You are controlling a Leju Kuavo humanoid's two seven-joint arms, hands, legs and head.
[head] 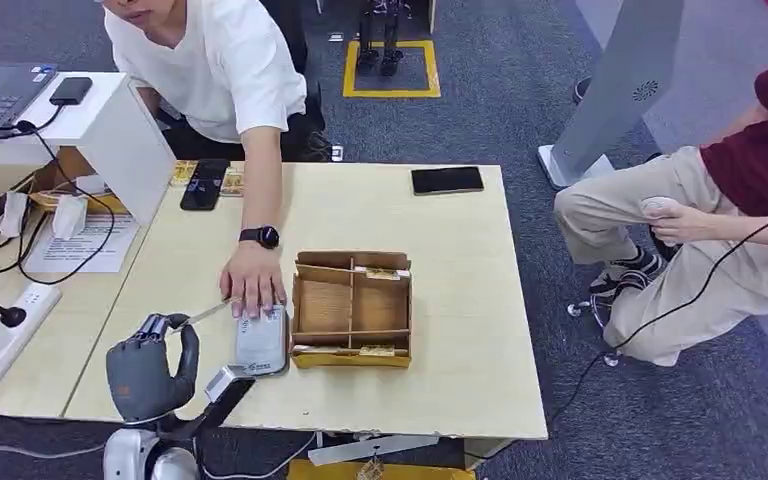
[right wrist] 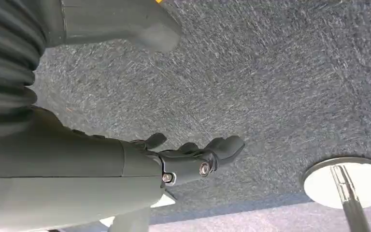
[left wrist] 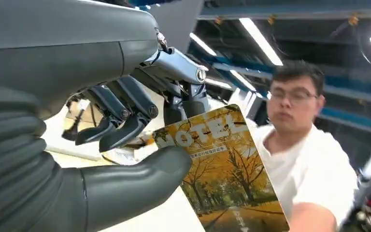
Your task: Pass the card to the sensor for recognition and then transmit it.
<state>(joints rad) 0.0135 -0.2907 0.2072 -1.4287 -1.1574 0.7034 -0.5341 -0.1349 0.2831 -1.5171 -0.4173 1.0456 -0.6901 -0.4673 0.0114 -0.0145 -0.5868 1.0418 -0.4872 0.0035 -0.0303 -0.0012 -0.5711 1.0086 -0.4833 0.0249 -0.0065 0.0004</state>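
Note:
My left hand (head: 150, 365) hovers over the table's near left corner and pinches a card (head: 203, 314) between thumb and fingers. In the left wrist view the card (left wrist: 227, 176) shows a yellow autumn picture with the word MOTEL, gripped by my left hand (left wrist: 125, 145). The grey sensor (head: 261, 343) lies flat on the table just right of that hand. A person's hand (head: 252, 280) rests on the sensor's far end, close to the card's tip. My right hand (right wrist: 193, 157) hangs over the carpet with fingers apart and nothing in it.
A cardboard divider box (head: 352, 308) stands right of the sensor. Two phones (head: 446, 180) (head: 203, 186) lie at the table's (head: 460, 330) far side. A person in white leans in from behind; another sits at the right. A laptop and cables crowd the left desk.

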